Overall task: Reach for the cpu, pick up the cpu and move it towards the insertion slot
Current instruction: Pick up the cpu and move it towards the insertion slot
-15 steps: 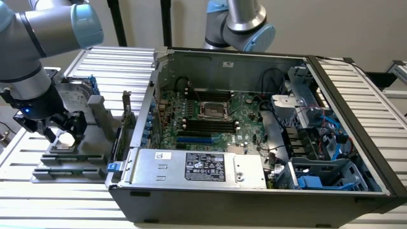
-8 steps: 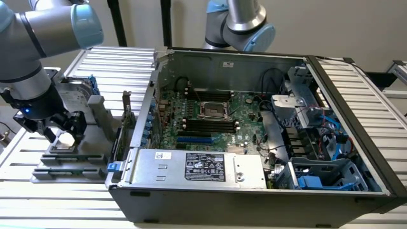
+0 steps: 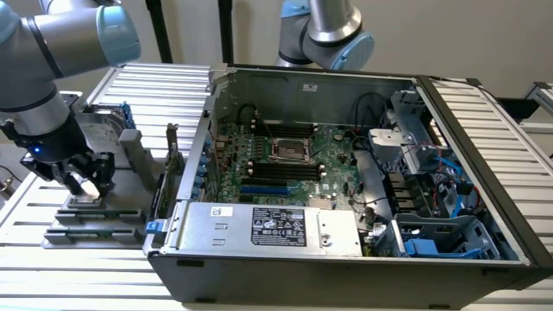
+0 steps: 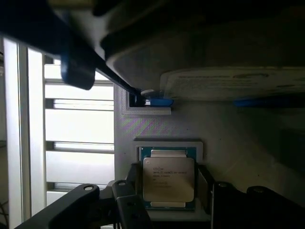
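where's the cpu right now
The cpu sits in a grey holder on the slatted table at the exterior view's left, directly under the gripper and outside the open computer case.

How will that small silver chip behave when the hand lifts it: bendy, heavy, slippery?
The chip looks flat with a metal top plate, so it is probably stiff and light. That smooth plate may be slippery. It sits in a pale holder with a raised frame, so it likely won't slide or roll.

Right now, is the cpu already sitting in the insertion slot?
No, the cpu lies on a grey holder beneath the gripper, outside the computer case that contains the insertion slot.
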